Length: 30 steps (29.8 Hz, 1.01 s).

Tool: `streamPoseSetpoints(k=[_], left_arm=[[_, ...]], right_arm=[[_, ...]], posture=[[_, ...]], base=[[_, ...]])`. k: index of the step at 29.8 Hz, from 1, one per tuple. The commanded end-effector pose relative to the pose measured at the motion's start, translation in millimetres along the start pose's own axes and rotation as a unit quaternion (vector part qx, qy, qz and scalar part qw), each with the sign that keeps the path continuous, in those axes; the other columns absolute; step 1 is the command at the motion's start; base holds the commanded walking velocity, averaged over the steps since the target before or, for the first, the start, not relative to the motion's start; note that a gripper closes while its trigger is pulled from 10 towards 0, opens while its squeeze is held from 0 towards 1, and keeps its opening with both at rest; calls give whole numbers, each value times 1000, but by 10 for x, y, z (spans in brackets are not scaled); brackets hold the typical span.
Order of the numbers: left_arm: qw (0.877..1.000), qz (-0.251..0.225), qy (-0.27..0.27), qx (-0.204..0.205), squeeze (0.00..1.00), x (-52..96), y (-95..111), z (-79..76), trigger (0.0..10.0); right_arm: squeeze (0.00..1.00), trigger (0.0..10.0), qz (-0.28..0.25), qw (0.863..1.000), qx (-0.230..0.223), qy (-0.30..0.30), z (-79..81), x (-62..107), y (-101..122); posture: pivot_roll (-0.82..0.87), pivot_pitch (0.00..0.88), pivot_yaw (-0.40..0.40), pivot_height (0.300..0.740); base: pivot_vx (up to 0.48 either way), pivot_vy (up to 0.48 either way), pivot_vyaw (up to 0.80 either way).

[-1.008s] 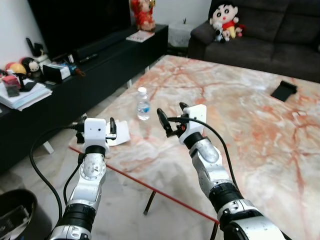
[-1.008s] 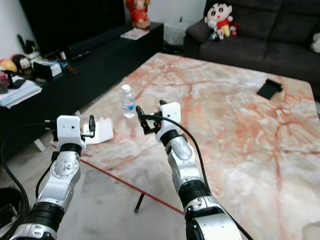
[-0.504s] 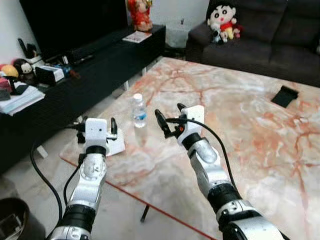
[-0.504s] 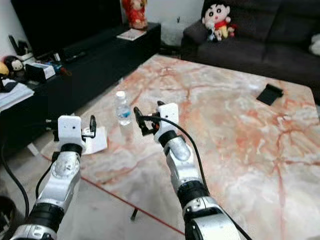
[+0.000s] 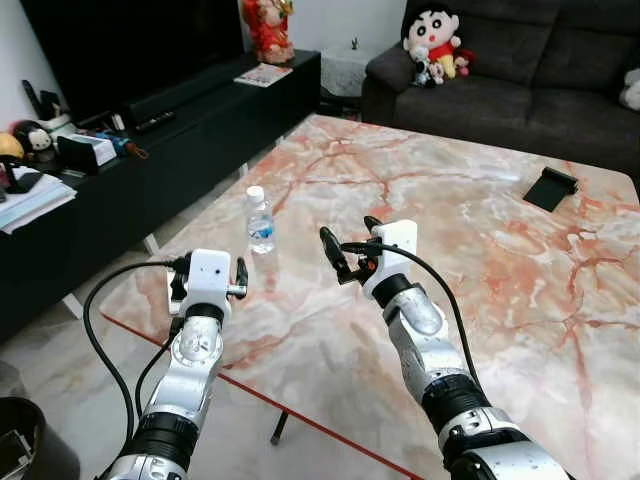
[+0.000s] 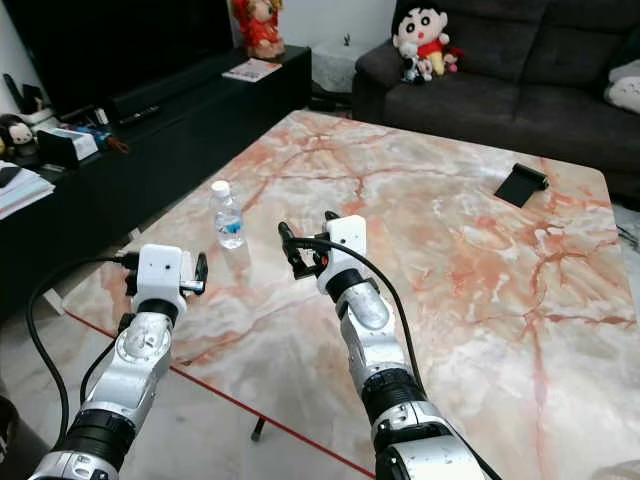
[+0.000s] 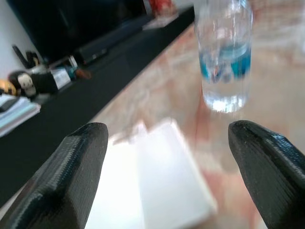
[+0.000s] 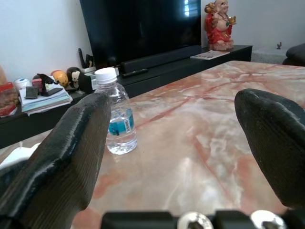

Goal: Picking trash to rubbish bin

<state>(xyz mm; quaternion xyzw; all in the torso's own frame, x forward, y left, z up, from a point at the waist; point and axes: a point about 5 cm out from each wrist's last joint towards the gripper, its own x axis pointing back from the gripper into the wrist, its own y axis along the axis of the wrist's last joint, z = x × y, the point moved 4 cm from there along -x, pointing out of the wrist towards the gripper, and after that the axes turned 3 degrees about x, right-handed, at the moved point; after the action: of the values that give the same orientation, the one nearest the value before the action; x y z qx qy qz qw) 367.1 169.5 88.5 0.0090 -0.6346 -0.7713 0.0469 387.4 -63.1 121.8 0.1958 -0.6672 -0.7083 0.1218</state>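
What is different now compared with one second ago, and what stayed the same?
The camera has shifted with the robot, so the table sits fuller in view. The left gripper has come forward over the table's near corner, above the white paper. Nothing was taken hold of or let go. The water bottle stays upright, and the right gripper still hovers over the marble, jaws open.

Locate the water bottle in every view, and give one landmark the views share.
Left eye view: water bottle upright on the marble table, near its left edge, ahead of the left tool.
Right eye view: same spot.
Left wrist view: between the fingertips, blurred.
Right wrist view: beside one finger.
Shared landmark: the black TV cabinet.
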Motion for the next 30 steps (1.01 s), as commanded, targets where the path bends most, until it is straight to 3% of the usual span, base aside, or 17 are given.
streamPoseSetpoints(k=[1,8,10,15,24,30], left_arm=[[999,7,-16,-28,0,-50,21,-48,10000],[998,16,-31,-60,0,-109,15,-92,10000],[995,9,-30,-94,0,-181,82,-73,10000],[991,15,-27,-128,0,-253,112,-33,10000],[986,27,-26,-161,0,-324,101,11,10000],[984,62,-59,-156,0,-298,-54,-60,10000]], right_arm=[[0,10000,-8,1000,1,4,11,-31,64],[0,10000,-8,1000,-1,2,7,-27,64],[0,10000,-8,1000,-1,2,0,-24,63],[0,10000,-6,1000,-1,3,3,-17,53],[0,10000,-5,1000,-3,0,-10,5,42],[0,10000,-5,1000,-4,-1,-12,7,41]], posture=[[71,0,10,740],[69,0,7,740],[70,0,1,740],[68,0,0,740],[60,0,2,740],[54,0,3,740]], base=[[0,0,0],[0,0,0],[0,0,0],[0,0,0],[0,0,0],[0,0,0]])
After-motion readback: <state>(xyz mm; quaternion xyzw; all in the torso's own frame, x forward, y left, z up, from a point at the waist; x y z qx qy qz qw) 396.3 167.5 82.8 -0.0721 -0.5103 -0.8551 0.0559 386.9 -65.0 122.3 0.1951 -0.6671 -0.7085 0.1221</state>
